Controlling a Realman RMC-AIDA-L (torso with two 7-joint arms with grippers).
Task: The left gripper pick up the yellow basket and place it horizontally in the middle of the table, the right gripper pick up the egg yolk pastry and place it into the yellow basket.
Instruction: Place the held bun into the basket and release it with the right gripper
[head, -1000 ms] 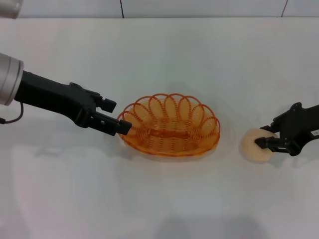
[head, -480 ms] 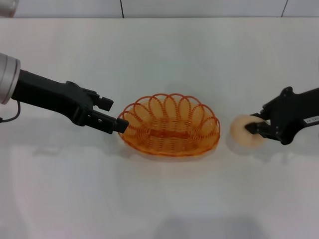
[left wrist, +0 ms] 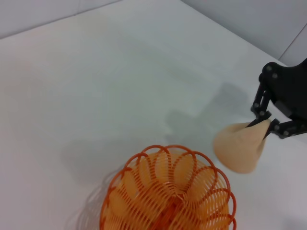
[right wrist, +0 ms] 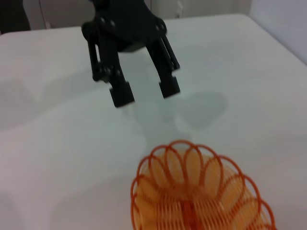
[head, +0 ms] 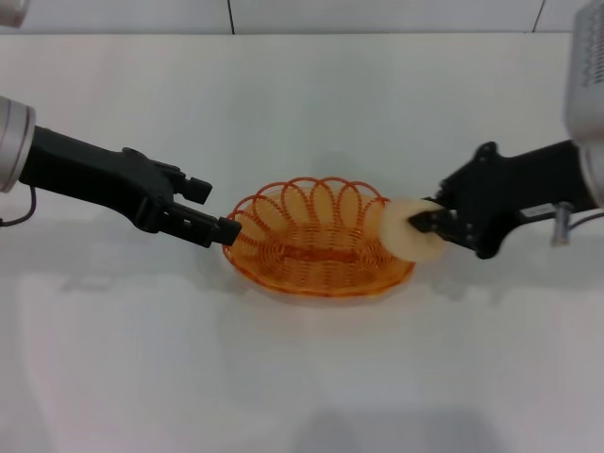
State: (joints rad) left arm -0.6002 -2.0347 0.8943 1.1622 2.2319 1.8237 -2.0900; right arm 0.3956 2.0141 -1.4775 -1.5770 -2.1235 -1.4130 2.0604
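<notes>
The yellow basket [head: 321, 238] lies lengthwise on the white table [head: 302, 104] at its middle. My left gripper [head: 218, 206] is open and empty just left of the basket, its lower fingertip close by the rim. The right wrist view shows the left gripper [right wrist: 144, 94] with its fingers apart beyond the basket [right wrist: 201, 191]. My right gripper [head: 422, 225] is shut on the egg yolk pastry [head: 406, 229] and holds it over the basket's right rim. The left wrist view shows the pastry [left wrist: 240, 146] in the right gripper [left wrist: 267, 125], beside the basket [left wrist: 168, 194].
The table's far edge meets a pale wall [head: 302, 14] at the back. Nothing else stands on the table around the basket.
My right gripper has carried the pastry to the left and a little up, from the table's right side to the basket's right rim. My left gripper has drawn back slightly to the left.
</notes>
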